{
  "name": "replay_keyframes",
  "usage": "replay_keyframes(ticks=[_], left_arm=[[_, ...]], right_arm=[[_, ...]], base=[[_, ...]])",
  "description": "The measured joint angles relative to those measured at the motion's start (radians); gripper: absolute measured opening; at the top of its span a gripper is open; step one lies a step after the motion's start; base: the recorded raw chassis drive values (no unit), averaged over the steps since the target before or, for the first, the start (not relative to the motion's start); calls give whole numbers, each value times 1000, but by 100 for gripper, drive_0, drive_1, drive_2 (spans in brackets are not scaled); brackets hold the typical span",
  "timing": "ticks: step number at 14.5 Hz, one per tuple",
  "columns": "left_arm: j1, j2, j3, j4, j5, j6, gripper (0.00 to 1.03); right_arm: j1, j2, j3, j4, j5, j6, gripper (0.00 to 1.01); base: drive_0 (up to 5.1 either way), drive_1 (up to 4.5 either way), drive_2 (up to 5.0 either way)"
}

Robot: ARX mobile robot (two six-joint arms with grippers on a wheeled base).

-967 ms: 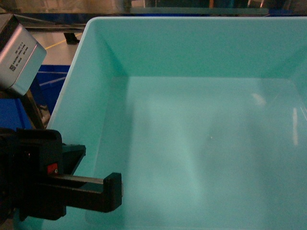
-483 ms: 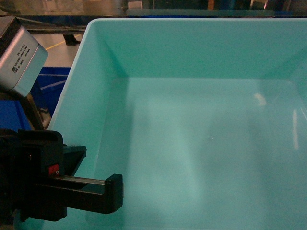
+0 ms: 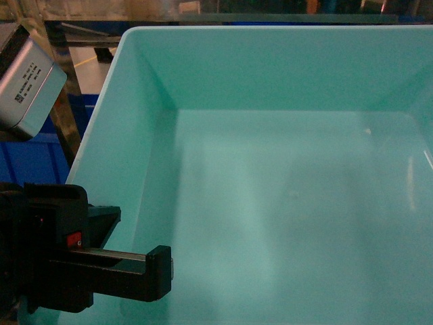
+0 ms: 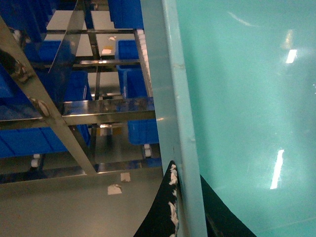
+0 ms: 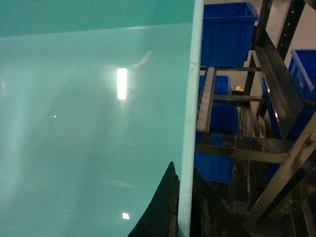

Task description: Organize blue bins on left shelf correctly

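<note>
A light turquoise blue bin [image 3: 284, 203] fills most of the head view, and I look down into its empty inside. My left gripper [image 3: 145, 271] is shut on the bin's left wall [image 4: 173, 98], one black finger inside and one outside. In the right wrist view my right gripper [image 5: 183, 202] is shut on the bin's right wall [image 5: 192, 98] in the same way. The left shelf [image 4: 98, 111] of shiny steel rails and white rollers stands just beyond the bin's left side. One of its posts [image 3: 64, 115] shows at the head view's upper left.
Royal-blue ribbed bins [image 4: 136, 84] sit in the steel rack's lanes. More of them [image 5: 227, 34] sit in a rack [image 5: 237, 148] on the right side. Another dark blue bin [image 3: 30, 159] shows low left. The silver wrist camera box [image 3: 27, 81] hangs at upper left.
The background behind the bin has shifted: a steel shelf post has come into the head view's upper left. The bin and my left gripper keep their places in the view.
</note>
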Motion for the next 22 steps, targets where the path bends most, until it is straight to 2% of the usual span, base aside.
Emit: replay_keyframes(ticks=[19,22], left_arm=[[-3,-1,0,-1,-2,0,2],[-3,-1,0,0,-3,0,2]], right_arm=[[0,0,-2,-1,1,2,2],[0,0,-2,-2,0,2,2]], base=[[0,0,0],[-4,425,-432]])
